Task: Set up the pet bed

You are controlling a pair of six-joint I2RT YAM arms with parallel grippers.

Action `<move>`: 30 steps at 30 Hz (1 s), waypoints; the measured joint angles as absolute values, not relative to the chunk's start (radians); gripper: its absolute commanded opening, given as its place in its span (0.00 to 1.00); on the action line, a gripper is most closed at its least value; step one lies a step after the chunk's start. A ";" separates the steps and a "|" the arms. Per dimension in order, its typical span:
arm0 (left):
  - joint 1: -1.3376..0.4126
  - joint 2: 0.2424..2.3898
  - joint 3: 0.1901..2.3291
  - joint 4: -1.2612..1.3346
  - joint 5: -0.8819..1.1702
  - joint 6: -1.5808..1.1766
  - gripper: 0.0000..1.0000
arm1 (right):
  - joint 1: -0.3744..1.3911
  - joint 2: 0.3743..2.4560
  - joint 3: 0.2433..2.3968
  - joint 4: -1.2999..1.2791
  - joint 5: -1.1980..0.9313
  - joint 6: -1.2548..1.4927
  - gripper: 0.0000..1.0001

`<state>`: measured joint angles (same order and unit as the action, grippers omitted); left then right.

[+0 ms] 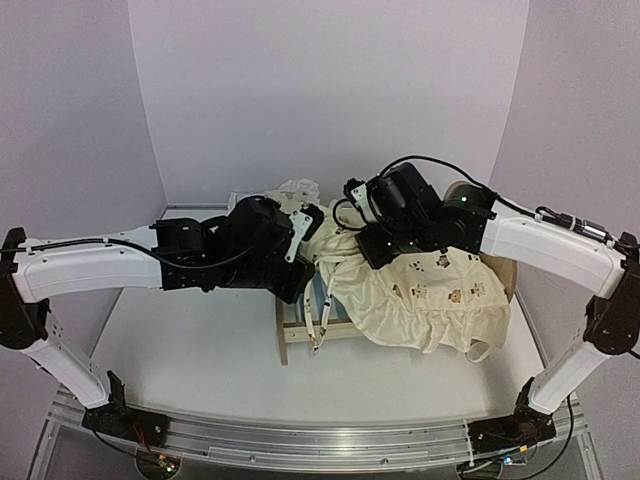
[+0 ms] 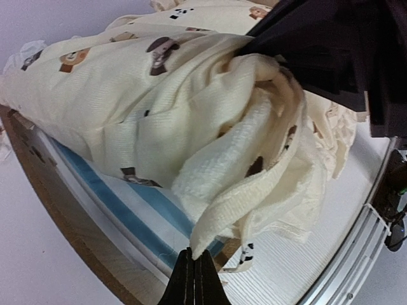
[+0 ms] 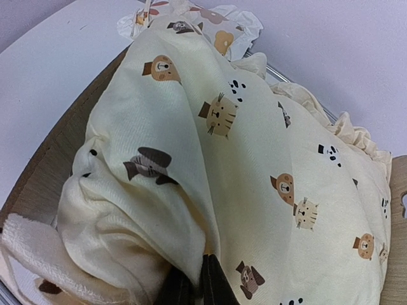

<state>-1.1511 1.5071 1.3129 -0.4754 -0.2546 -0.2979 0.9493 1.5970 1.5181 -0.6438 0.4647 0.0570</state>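
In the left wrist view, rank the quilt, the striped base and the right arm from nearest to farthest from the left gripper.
1. The quilt: its edge is pinched in the left gripper, bottom centre.
2. The striped base: just beyond, lower left, under the quilt.
3. The right arm: farthest, top right, across the quilt.

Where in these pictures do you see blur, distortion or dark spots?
Top external: even, soft light. Left wrist: the metal rail bends from lens distortion; the quilt is slightly blurred. Right wrist: print sharp, right gripper's fingers dark, blurred.
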 measured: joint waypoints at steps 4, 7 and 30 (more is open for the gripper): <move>-1.152 1.509 1.315 -0.504 -0.362 -0.320 0.00 | 0.949 1.597 1.518 -0.644 0.449 0.057 0.09; -1.152 1.510 1.319 -0.517 -0.431 -0.325 0.00 | 0.949 1.597 1.518 -0.644 0.437 0.057 0.09; -1.152 1.543 1.378 -0.554 -0.638 -0.319 0.00 | 0.949 1.625 1.518 -0.643 0.406 0.057 0.09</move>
